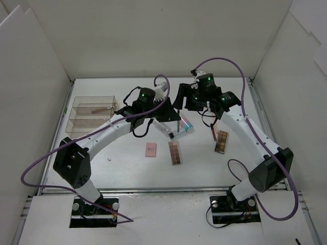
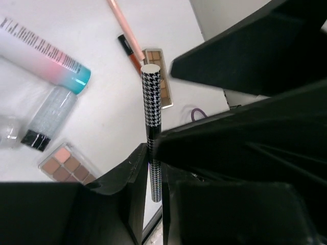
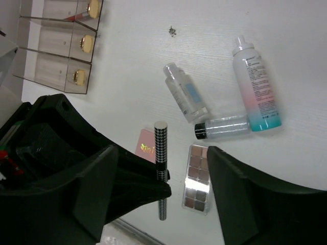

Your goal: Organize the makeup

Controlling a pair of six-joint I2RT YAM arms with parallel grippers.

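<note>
Our left gripper [image 2: 152,163] pinches the houndstooth stick [image 2: 151,107], right gripper [image 3: 163,153] spread; next we carry it to the clear organizer [image 1: 94,118] by the table's [image 1: 127,166] left edge.

White table [image 1: 122,171], clear compartmented box [image 1: 92,113] at left, pink compact [image 1: 150,150] beside a palette [image 1: 175,152], second palette [image 1: 223,141], pink-and-blue tube [image 3: 254,92], black-capped bottle [image 3: 223,127]

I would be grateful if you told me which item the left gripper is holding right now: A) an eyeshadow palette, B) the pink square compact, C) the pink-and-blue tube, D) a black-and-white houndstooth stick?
D: in the left wrist view the left gripper is clamped on the houndstooth stick, while the pink-and-blue tube lies loose beyond it.
</note>
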